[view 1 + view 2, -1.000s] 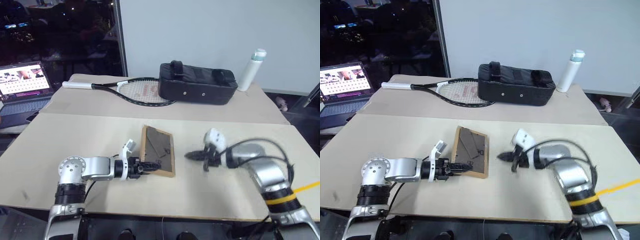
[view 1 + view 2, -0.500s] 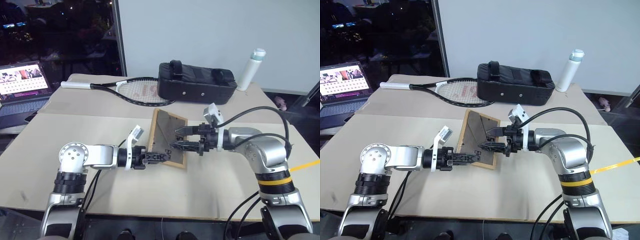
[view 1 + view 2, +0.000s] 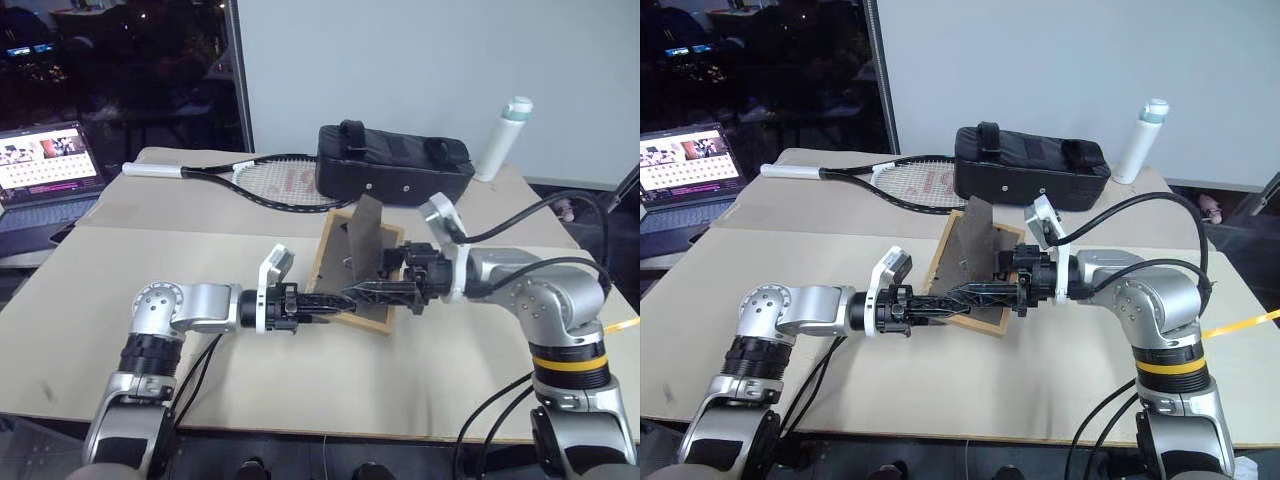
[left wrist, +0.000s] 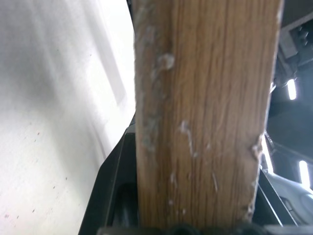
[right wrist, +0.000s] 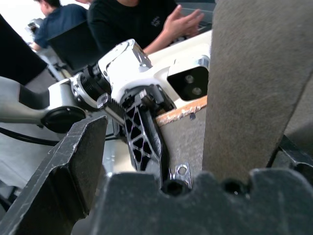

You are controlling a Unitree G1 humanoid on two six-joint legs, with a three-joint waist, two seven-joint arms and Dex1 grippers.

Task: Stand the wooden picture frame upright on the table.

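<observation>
The wooden picture frame [image 3: 345, 262] is tilted up on edge above the table [image 3: 180, 260], its dark back facing me. Its stand flap [image 3: 367, 232] sticks up from the back. My left gripper [image 3: 330, 298] is shut on the frame's lower light wood border [image 4: 205, 122]. From the other side, my right gripper [image 3: 375, 272] is open, with its fingers [image 5: 73, 166] on either side of the flap [image 5: 254, 88]. The frame's front is hidden.
A tennis racket [image 3: 270, 180], a black bag [image 3: 395, 165] and a white bottle [image 3: 503, 135] lie along the table's far side. An open laptop [image 3: 45, 165] sits at the far left. People [image 5: 132, 19] sit beyond the table in the right wrist view.
The frame went from lying nearly flat to steeply tilted as my left gripper lifted it. My right gripper opened and moved in to the frame's back, where the flap now stands out.
</observation>
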